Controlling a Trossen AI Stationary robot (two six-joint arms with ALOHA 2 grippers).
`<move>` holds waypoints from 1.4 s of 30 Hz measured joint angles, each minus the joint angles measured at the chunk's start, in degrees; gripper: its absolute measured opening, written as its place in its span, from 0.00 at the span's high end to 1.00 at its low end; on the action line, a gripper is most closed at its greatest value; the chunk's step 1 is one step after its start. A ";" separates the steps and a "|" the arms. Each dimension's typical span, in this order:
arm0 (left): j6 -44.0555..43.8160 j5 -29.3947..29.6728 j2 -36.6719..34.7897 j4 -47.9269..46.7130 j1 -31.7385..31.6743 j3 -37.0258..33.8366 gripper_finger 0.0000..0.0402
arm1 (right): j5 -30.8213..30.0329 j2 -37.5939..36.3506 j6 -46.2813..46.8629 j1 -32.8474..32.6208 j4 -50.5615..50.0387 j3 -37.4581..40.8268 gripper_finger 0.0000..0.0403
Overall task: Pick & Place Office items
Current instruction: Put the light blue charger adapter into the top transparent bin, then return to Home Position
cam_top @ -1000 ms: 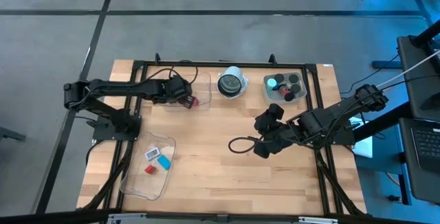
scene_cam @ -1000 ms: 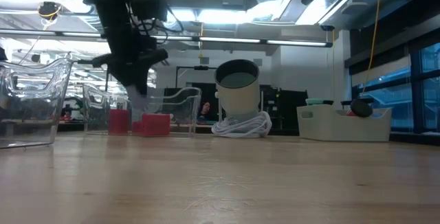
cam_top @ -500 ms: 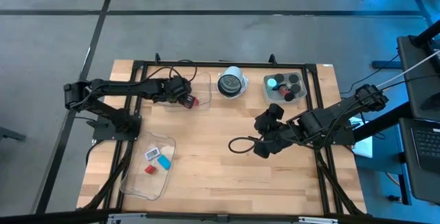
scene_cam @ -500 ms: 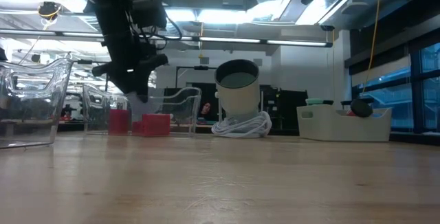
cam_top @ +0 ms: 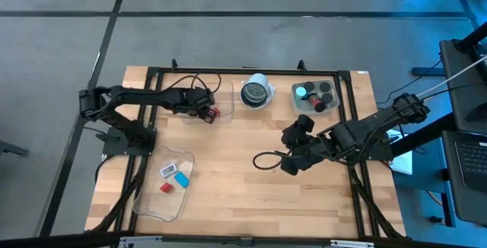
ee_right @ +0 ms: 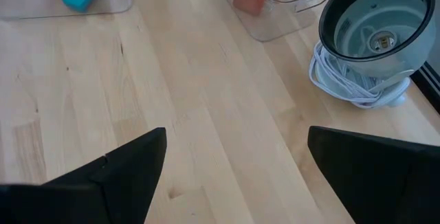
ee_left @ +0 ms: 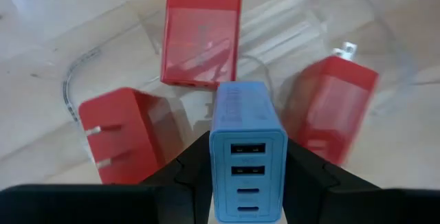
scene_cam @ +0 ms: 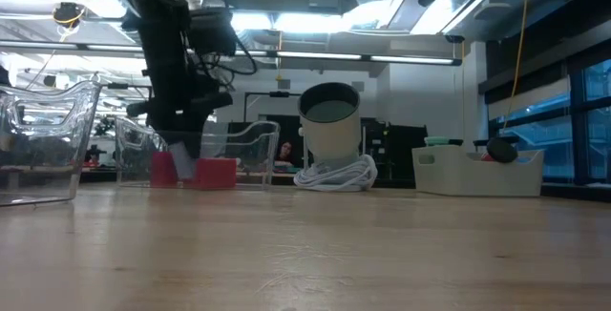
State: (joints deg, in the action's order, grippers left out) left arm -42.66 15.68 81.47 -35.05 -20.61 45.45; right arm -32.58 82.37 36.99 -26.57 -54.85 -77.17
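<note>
My left gripper [cam_top: 205, 110] reaches down over the clear tray [cam_top: 227, 88] at the table's far left and is shut on a pale-blue charger block [ee_left: 246, 141]. Three red blocks [ee_left: 201, 37], [ee_left: 124, 138], [ee_left: 331, 107] lie on the tray floor around it. In the low view the gripper [scene_cam: 181, 154] stands level with the red blocks [scene_cam: 216, 173]. My right gripper [ee_right: 234, 176] waits open over bare wood at the table's right middle [cam_top: 289, 163], touching nothing. My left gripper pinches the pale-blue block between its two fingers [ee_left: 185, 176], one on each long side near the port end [ee_left: 218, 162]. The fingers come from above, pointing down into the tray. The block's port face is turned toward the wrist camera. Whether its far end rests on the tray I cannot tell.
A second clear tray [cam_top: 152, 202] at the near left holds a white, a blue and a red piece. A far-right tray [cam_top: 335, 88] holds a teal cap, black cylinders and a red piece. A round black-rimmed white object [cam_top: 257, 93] with a coiled cable stands between the far trays. Open wood lies mid-table.
My left gripper, shut on the pale-blue block throughout, has risen a little and then come down into the far-left tray, ending level with the red blocks and shifted slightly toward the table's near right. The right arm has kept still.
</note>
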 joint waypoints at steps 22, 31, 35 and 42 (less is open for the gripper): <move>4.55 -1.25 1.71 0.39 -0.49 0.42 0.55 | 0.47 0.00 -0.23 0.00 -0.02 0.00 0.11; 9.26 -6.85 -1.38 -13.58 0.33 10.79 0.51 | 7.22 0.00 -5.63 0.02 -0.11 0.00 0.11; 10.39 -1.69 -5.21 -16.52 2.60 15.38 0.52 | 7.73 -0.04 -9.23 0.00 -1.05 0.00 0.11; 11.86 4.24 -17.63 -17.12 5.74 17.25 0.52 | 8.26 -1.76 -18.40 -0.04 -3.89 -0.04 0.11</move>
State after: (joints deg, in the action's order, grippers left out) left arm -30.80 19.92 63.84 -52.17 -14.88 62.70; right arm -24.32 80.61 18.59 -26.61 -58.74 -77.21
